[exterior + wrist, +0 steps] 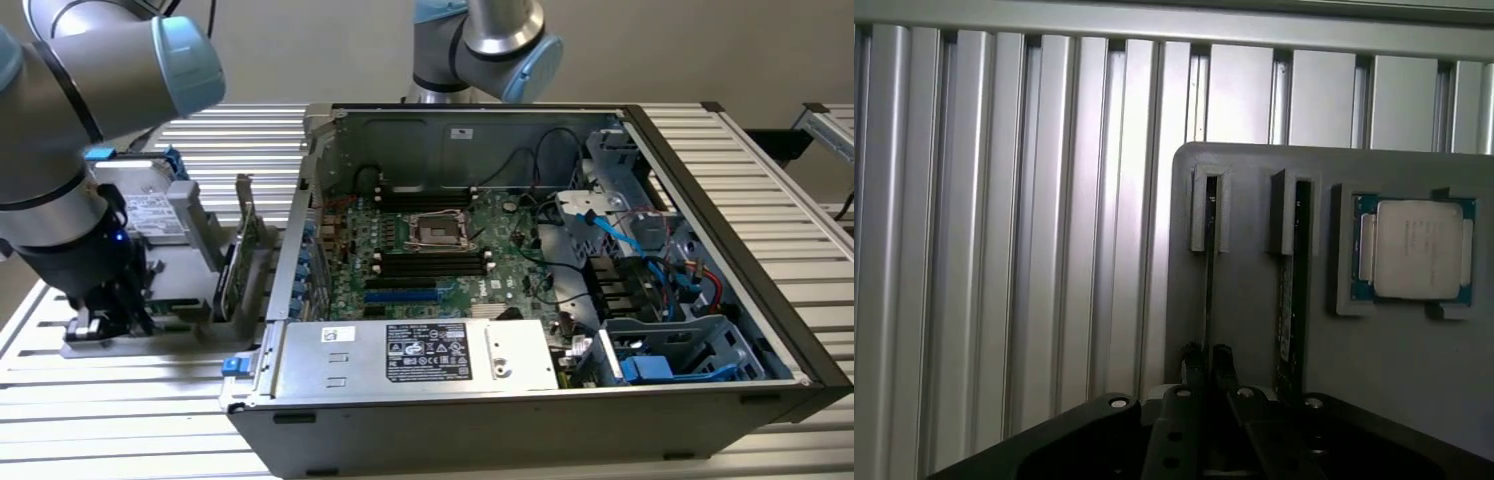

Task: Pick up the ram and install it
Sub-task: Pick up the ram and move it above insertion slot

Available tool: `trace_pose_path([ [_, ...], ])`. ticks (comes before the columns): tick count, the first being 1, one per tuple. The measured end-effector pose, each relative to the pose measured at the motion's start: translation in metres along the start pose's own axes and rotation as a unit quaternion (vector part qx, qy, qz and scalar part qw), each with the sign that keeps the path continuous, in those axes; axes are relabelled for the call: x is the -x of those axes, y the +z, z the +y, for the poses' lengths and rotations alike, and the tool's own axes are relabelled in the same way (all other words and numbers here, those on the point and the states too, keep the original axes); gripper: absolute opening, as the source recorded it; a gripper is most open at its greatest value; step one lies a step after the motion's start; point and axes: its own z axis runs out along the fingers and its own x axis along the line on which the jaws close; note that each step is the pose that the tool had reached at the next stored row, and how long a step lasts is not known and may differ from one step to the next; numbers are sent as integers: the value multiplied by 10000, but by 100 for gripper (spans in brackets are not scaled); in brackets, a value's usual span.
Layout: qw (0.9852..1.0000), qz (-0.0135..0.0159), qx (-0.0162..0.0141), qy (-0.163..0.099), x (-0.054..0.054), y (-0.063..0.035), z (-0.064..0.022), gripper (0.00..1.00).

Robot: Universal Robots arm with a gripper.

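The ram (1209,290) stands edge-on in a narrow slot of the grey holder (1414,370), seen as a thin dark strip. My gripper (1208,362) is down over the near end of that strip, its two black fingertips (1194,360) pressed close on either side of it. A second dark stick (1291,290) stands in the neighbouring slot. In the exterior view my gripper (104,318) is low over the holder (180,305) at the exterior view's left, outside the open computer case (747,330). The motherboard's long black memory slots (427,262) lie inside the case.
A square silver processor chip (1416,248) sits in a pocket of the holder. A larger green card with a metal bracket (244,250) stands upright in the holder, at its end beside the case. Cables and a drive cage (667,350) crowd the case's right side. A ribbed aluminium table (1004,250) lies underneath.
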Motion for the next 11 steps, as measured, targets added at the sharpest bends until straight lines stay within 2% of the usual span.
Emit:
trace_pose_path([
  [11, 10000, 0, 0, 1, 22, -124, 8, 14],
])
